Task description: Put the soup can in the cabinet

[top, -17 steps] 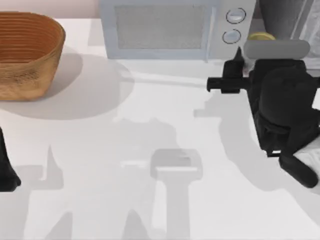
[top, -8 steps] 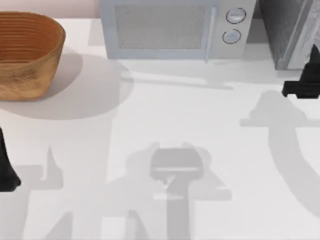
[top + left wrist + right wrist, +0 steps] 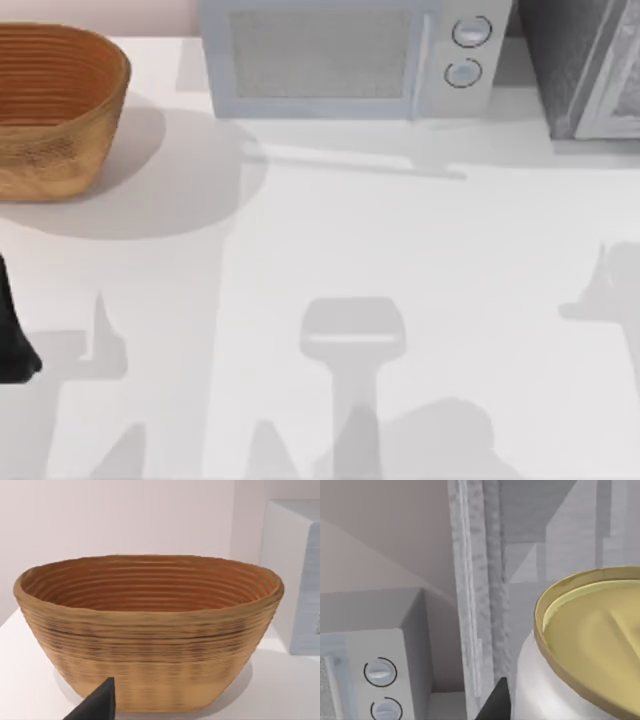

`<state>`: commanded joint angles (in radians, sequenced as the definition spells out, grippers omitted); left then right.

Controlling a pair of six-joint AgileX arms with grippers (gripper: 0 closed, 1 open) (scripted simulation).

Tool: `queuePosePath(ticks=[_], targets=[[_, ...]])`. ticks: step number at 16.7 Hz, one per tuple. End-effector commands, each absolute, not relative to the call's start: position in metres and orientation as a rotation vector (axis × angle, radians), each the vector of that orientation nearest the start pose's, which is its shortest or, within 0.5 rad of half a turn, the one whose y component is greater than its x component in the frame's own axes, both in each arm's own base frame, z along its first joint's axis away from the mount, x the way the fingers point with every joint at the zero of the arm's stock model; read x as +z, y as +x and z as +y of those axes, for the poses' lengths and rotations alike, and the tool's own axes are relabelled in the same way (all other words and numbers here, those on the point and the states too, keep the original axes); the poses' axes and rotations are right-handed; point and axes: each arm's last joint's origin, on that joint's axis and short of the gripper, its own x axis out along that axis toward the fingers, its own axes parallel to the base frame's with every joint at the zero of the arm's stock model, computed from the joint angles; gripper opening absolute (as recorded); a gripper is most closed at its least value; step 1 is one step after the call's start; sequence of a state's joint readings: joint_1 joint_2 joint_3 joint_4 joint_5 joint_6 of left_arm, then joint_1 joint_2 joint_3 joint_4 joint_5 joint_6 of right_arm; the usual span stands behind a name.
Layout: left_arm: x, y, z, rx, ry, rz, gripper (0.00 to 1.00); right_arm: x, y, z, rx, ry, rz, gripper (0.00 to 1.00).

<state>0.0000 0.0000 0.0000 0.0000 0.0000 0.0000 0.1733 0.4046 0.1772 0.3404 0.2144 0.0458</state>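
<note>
White table (image 3: 330, 230), pale wall behind; microwave (image 3: 345, 58) at the back, cabinet (image 3: 580, 65) at back right, wicker basket (image 3: 55, 105) at back left.

Change: a second ago the right arm stood in front of the cabinet in the top view, half a second ago only its tip showed at the right edge, and now only its shadow falls on the table. My read: it's carrying the can clear before going into the cabinet.

Right wrist view adds what the top view lacks: soup can (image 3: 585, 660), gold top and white side, right at the right gripper (image 3: 495, 700), with the cabinet's pale door frame just beyond it and the microwave dials off to one side. Looks held, but can't tell how the jaws stand.

Left gripper (image 3: 97, 705) parked at the table's left edge, basket straight ahead of it; jaw state can't be told either.
</note>
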Motion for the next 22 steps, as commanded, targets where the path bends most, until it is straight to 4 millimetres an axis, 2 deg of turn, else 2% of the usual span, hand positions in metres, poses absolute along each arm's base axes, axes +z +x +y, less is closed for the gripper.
queuePosePath(ticks=[3,8,15,18,20,22], targets=[[0.160,0.106,-0.001,0.000,0.000,0.000,1.00,0.196,0.113,0.006,-0.033,0.044,-0.102,0.00],[0.160,0.106,-0.001,0.000,0.000,0.000,1.00,0.163,0.106,-0.001,-0.003,0.004,-0.009,0.00],[0.160,0.106,-0.001,0.000,0.000,0.000,1.00,0.160,0.106,-0.001,0.001,0.002,0.001,0.00],[0.160,0.106,-0.001,0.000,0.000,0.000,1.00,0.176,0.106,0.000,0.007,0.004,0.007,0.00],[0.160,0.106,-0.001,0.000,0.000,0.000,1.00,0.200,0.107,0.001,0.011,0.006,0.014,0.00],[0.160,0.106,-0.001,0.000,0.000,0.000,1.00,0.233,0.110,0.003,0.013,0.006,0.020,0.00]])
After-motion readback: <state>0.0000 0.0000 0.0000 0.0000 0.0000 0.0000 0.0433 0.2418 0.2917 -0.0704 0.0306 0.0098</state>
